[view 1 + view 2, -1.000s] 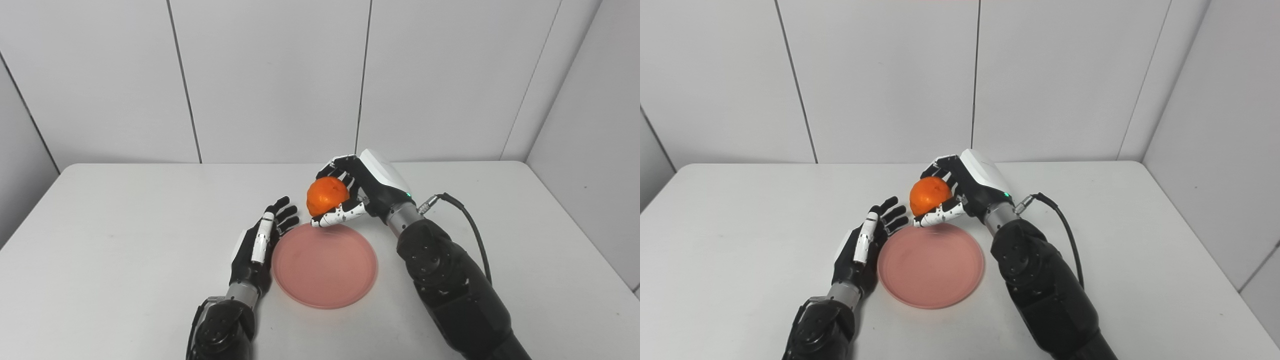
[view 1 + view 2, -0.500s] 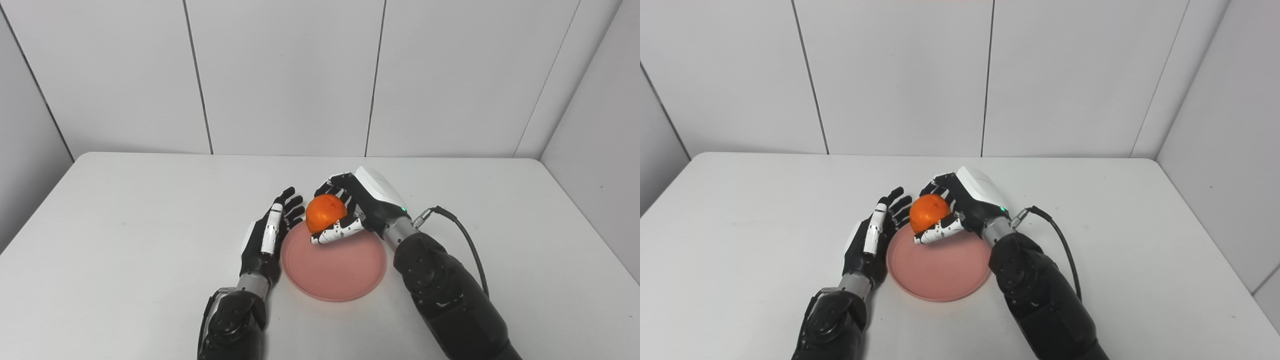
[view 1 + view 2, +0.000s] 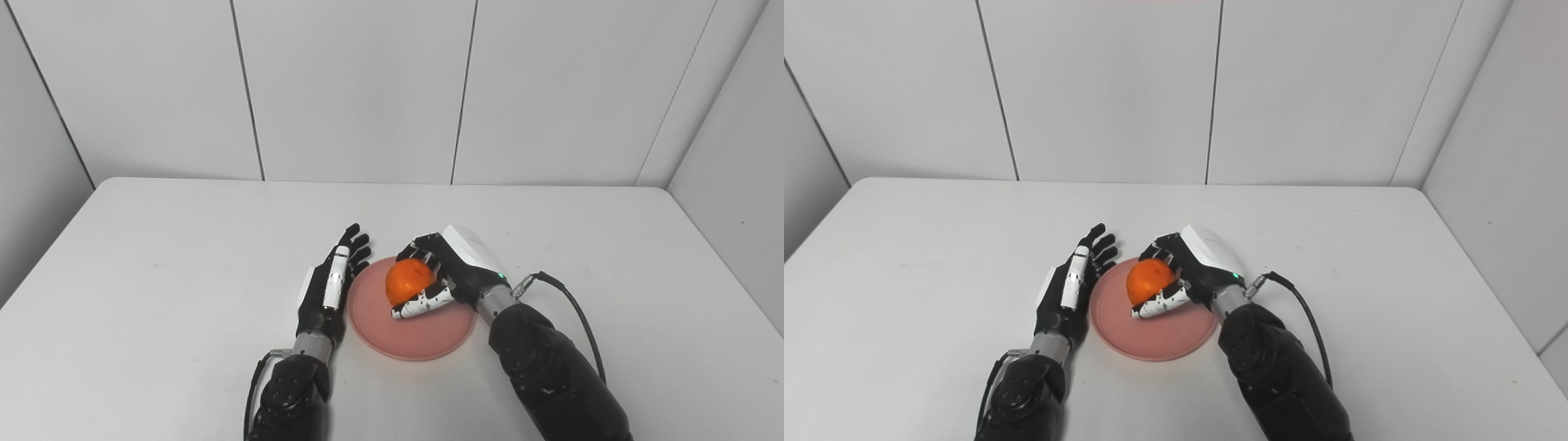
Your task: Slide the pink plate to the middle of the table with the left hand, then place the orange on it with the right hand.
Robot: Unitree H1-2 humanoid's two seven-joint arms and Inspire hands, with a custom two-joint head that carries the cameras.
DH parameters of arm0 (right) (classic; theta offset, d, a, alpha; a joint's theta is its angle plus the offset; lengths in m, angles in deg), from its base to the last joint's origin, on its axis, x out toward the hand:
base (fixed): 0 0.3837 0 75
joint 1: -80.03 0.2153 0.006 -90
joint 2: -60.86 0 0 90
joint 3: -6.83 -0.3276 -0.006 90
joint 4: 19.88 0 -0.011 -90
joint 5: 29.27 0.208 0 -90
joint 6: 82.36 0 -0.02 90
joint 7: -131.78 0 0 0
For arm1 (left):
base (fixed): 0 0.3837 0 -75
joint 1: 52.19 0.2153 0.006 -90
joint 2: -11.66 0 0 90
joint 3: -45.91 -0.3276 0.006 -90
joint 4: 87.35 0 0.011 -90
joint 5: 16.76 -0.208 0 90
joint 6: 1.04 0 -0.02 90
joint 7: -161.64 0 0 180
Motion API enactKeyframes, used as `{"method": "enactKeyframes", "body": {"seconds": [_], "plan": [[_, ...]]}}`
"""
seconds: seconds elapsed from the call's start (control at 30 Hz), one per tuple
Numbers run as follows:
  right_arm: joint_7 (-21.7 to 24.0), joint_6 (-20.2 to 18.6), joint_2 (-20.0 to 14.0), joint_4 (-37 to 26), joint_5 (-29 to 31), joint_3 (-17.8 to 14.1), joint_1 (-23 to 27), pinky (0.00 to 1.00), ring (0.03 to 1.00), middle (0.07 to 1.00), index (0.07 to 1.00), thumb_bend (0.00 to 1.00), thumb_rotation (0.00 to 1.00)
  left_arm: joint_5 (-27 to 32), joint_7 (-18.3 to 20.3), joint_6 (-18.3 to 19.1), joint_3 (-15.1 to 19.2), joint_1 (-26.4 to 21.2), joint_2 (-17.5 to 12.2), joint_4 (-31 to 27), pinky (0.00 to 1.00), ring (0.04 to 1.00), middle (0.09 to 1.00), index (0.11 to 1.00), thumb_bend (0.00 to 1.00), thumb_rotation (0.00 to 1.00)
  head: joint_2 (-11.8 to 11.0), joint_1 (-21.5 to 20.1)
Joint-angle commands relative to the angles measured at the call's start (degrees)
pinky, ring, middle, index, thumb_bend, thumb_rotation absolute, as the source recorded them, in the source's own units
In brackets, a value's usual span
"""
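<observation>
Scene: white table (image 3: 153, 294), white panel wall (image 3: 355, 92) behind it.

1. Right hand (image 3: 450, 275): closed around the orange (image 3: 407, 283). Fingers (image 3: 419, 250) curl over the fruit's top and far side; the white speckled thumb (image 3: 422, 304) runs under and in front of it. Back of hand (white cover) faces up and to the right. Wrist and black forearm lead back toward the bottom-right of the pic. A black cable (image 3: 576, 312) leaves the wrist connector and loops along the outer side of the forearm.

2. Orange: enclosed in the right hand's grasp, over the pink plate (image 3: 422, 340), approx. above the plate's far half. Whether the fruit's underside touches the plate surface cannot be told; the thumb hides the contact zone.

3. Pink plate: flat on the table, directly under the right hand and just beside the palm side of the left hand (image 3: 327, 288). Near rim sticks out toward the robot past the right thumb; right rim is partly hidden by the right wrist.

4. Left hand: holds nothing, fingers (image 3: 355, 242) extended and slightly spread, pointing away from the robot. Hand stands on edge, palm turned toward the plate, thumb uppermost. Plate's left rim sits at or right next to the palm; actual contact cannot be confirmed. Fingertips reach past the plate's far-left rim.

5. Hand spacing: left fingertips are near the right fingers, w/ a visible gap between them. Both hands flank the plate, left at its side, right above it.
</observation>
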Motion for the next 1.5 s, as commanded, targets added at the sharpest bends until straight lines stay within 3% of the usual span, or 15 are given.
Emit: {"method": "enactKeyframes", "body": {"seconds": [0.0,0.27,0.7,0.9,1.0,1.17,1.2,1.3,1.37,1.43,1.47], "plan": [[-1.9,3.2,0.0,-0.4,-1.4,0.1,2.0,0.32,0.398,0.464,0.488,0.50,0.13,-1.0,-1.1,0.3,-0.1,0.4,0.4,-1.7,0.88,0.888,0.894,0.883,0.35,1.00,0.0,0.1],[-3.1,4.5,0.2,1.4,-2.9,0.9,1.5,0.29,0.383,0.459,0.488,0.50,0.13,-3.4,-2.8,1.0,-0.9,2.2,0.9,-4.2,0.86,0.874,0.882,0.874,0.36,1.00,0.4,0.3],[-4.0,5.5,0.3,3.0,-7.6,3.4,1.3,0.23,0.314,0.412,0.490,0.51,0.13,-4.2,-2.8,1.1,-1.3,1.6,1.4,-3.4,0.84,0.864,0.870,0.862,0.34,1.00,0.7,0.7],[-4.8,7.0,0.0,3.1,-8.3,3.7,1.0,0.25,0.344,0.457,0.492,0.51,0.13,-4.1,-2.6,0.8,-1.3,1.4,1.4,-3.1,0.84,0.866,0.873,0.864,0.34,1.00,0.6,0.7],[-4.5,7.3,-0.1,2.6,-8.1,3.5,0.8,0.33,0.431,0.537,0.493,0.51,0.13,-4.0,-2.5,0.6,-1.3,1.4,1.3,-2.9,0.84,0.867,0.872,0.865,0.35,1.00,0.6,0.7],[-1.7,5.2,-0.4,0.1,-8.3,3.4,0.4,0.38,0.483,0.586,0.495,0.51,0.14,-3.9,-2.6,0.5,-1.2,1.2,1.3,-2.6,0.85,0.868,0.871,0.864,0.34,1.00,0.6,0.7],[-0.7,4.4,-0.5,-0.6,-8.7,3.5,0.4,0.42,0.531,0.632,0.635,0.63,0.22,-4.0,-2.6,0.4,-1.2,1.2,1.3,-2.4,0.85,0.872,0.874,0.866,0.35,1.00,0.6,0.7],[4.4,2.1,-1.4,-3.0,-9.2,3.7,0.7,0.47,0.610,0.713,0.759,0.71,0.30,-4.1,-2.6,0.5,-1.2,1.1,1.2,-2.3,0.85,0.874,0.873,0.867,0.35,1.00,0.6,0.7],[7.6,1.0,-2.2,-4.5,-9.2,3.8,0.9,0.60,0.768,0.852,0.886,0.81,0.39,-4.2,-2.6,0.4,-1.2,1.1,1.2,-2.3,0.85,0.875,0.874,0.868,0.34,1.00,0.5,0.6],[8.9,1.1,-2.5,-5.2,-8.7,3.3,0.8,0.64,0.812,0.892,0.920,0.85,0.42,-4.1,-2.6,0.4,-1.2,1.1,1.2,-2.2,0.85,0.874,0.874,0.867,0.34,1.00,0.5,0.6],[9.2,1.4,-2.5,-5.4,-8.4,3.0,0.7,0.73,0.859,0.926,0.953,0.89,0.48,-4.0,-2.6,0.4,-1.1,1.0,1.2,-2.2,0.85,0.878,0.878,0.869,0.34,1.00,0.5,0.6]]}}
